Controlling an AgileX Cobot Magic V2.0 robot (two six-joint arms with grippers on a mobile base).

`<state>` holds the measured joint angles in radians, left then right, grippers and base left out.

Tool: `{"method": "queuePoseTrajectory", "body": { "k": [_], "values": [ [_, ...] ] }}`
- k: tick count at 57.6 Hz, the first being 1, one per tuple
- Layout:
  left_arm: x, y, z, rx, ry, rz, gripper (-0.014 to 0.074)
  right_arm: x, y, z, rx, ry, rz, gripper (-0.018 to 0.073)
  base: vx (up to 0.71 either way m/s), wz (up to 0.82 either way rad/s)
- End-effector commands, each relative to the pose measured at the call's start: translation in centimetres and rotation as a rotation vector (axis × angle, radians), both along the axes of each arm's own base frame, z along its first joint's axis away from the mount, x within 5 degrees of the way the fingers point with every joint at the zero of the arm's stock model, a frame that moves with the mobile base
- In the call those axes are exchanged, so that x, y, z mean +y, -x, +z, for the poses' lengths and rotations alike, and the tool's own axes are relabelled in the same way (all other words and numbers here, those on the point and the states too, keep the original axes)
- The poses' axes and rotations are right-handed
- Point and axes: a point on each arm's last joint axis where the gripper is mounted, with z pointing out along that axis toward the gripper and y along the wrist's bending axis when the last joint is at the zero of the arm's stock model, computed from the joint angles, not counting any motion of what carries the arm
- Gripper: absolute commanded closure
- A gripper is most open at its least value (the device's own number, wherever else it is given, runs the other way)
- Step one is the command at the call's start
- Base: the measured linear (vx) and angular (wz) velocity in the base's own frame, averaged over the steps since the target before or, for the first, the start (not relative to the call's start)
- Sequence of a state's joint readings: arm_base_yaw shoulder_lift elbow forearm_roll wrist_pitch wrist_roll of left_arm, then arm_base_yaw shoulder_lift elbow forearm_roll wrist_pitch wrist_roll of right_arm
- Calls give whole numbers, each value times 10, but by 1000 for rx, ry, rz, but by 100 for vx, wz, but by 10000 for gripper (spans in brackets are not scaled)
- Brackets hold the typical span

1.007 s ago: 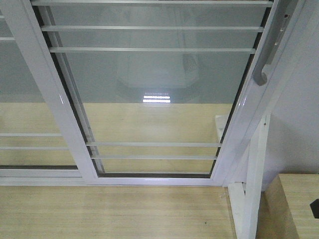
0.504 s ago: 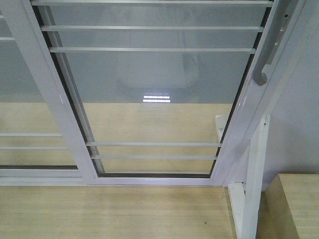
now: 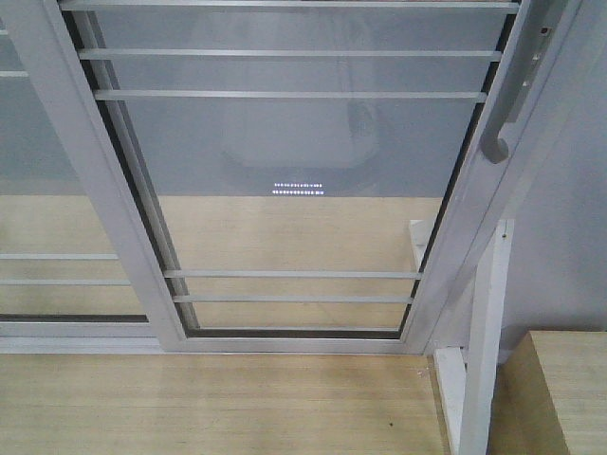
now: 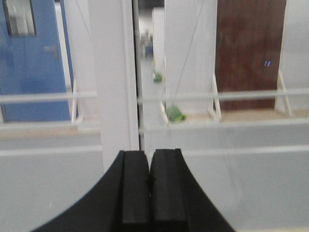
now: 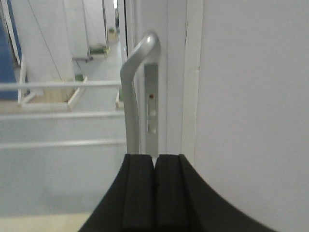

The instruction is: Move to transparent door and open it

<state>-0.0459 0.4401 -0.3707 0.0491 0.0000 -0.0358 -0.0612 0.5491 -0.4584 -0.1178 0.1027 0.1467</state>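
Observation:
The transparent door [image 3: 294, 190] fills the front view: clear glass in a white frame with thin horizontal bars. Its curved grey handle [image 3: 501, 118] is on the right stile. In the right wrist view the handle [image 5: 131, 96] and its lock plate [image 5: 151, 108] stand just beyond my right gripper [image 5: 154, 162], which is shut and empty. My left gripper [image 4: 149, 162] is shut and empty, and faces the white frame upright [image 4: 113, 77] and the barred glass. Neither gripper shows in the front view.
A barred glass panel without a handle [image 3: 47, 218] stands at the left. A white post [image 3: 482, 351] and a wooden box [image 3: 560, 389] are at the lower right. A white wall [image 5: 256, 96] lies right of the door. The floor [image 3: 218, 403] is light wood.
A small black part at the right edge of the front view has gone out of sight. The bright reflection in the glass has dimmed. The door has not moved.

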Motion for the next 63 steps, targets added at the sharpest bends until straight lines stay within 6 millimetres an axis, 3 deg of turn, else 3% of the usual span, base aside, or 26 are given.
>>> {"method": "queuePoseTrajectory", "body": {
  "k": [1, 7, 15, 30, 38, 48, 55, 63],
  "values": [
    [-2, -14, 11, -39, 10, -9, 599, 0, -19, 7, -28, 8, 11, 562, 0, 0],
    [-2, -26, 4, 20, 7, -9, 577, -1, -37, -1, 5, 25, 21, 546, 0, 0],
    [-3, -34, -3, 68, 5, -8, 490, 0, -51, -7, 15, 58, 38, 460, 0, 0],
    [-3, -36, -4, 78, 4, -8, 238, -1, -66, -17, 52, 58, 47, 130, 0, 0],
    [-3, -36, -4, 78, 4, -8, 154, 1, -79, -15, -52, 36, 69, -16, 0, 0],
    [-3, -36, -4, 78, 5, -8, 150, 6, -107, -21, -198, 85, 143, -27, 0, 0],
    [-3, -36, -4, 78, 5, -8, 150, 7, -132, -35, -178, 67, 169, -11, 0, 0],
    [-3, -36, -4, 78, 5, -8, 150, 6, -163, -38, -168, 69, 178, -8, 0, 0]
  ]
}}
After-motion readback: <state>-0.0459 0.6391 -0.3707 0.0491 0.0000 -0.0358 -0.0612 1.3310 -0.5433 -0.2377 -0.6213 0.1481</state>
